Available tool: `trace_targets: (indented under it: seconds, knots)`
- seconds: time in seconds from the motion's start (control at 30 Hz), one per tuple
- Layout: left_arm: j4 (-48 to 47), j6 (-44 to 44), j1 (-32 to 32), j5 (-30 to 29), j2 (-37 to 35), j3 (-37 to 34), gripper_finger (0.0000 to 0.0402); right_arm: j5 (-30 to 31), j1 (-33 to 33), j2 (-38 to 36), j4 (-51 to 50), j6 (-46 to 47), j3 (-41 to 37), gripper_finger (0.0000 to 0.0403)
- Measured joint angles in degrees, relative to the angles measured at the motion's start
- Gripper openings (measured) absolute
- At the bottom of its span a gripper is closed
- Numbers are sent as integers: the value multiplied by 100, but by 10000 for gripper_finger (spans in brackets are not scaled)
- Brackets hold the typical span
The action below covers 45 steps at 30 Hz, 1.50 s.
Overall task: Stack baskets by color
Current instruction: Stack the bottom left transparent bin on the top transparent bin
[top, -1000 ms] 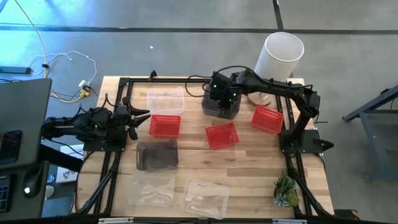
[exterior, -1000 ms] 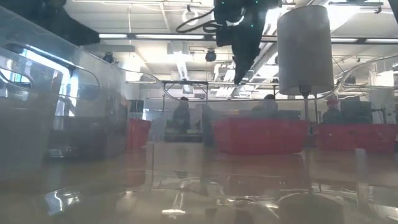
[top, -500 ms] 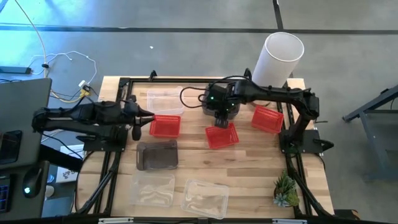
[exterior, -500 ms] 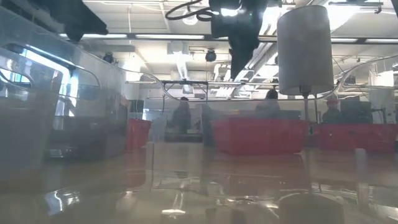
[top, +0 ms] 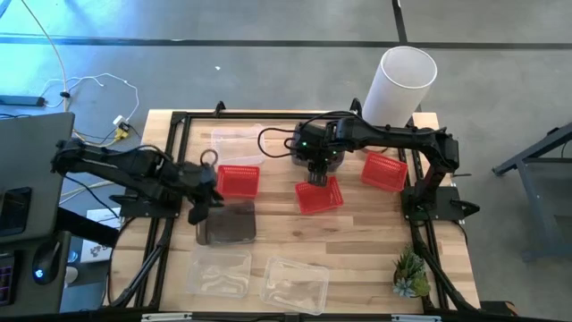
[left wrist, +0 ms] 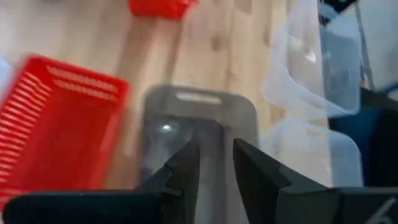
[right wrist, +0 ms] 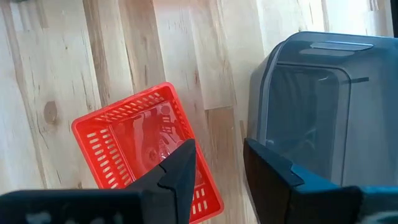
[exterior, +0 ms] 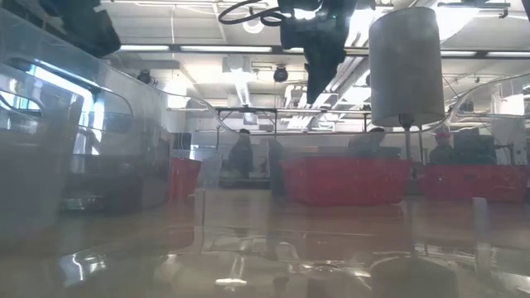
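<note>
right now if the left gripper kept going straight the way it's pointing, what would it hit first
Most likely the dark grey basket: the left gripper points down at it with part-open fingers above its inside. The gap between them is hard to judge; the red basket lies off to one side.

Red mesh baskets, slotted sides. Smoky grey translucent basket; second grey one. Clear baskets colourless. Table pale wood, streaked grain. Cylinder white. Arms, frame black. Plant green.
</note>
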Motion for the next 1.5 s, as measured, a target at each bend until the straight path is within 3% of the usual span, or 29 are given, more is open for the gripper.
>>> trace_targets:
  seconds: [0.37,0.8,1.1,1.5]
  knots:
    - [83,-1455,-1536,-150,605,0,85,2,0,0,2,-15,0,121]
    - [373,-2473,-3138,-521,1435,0,85,4,-2,0,176,-109,0,121]
    - [521,-2337,-3529,-873,2076,-2,85,4,-2,0,481,-107,0,121]
    - [513,-2211,-3559,-1074,2784,-2,85,2,-2,0,481,46,0,121]
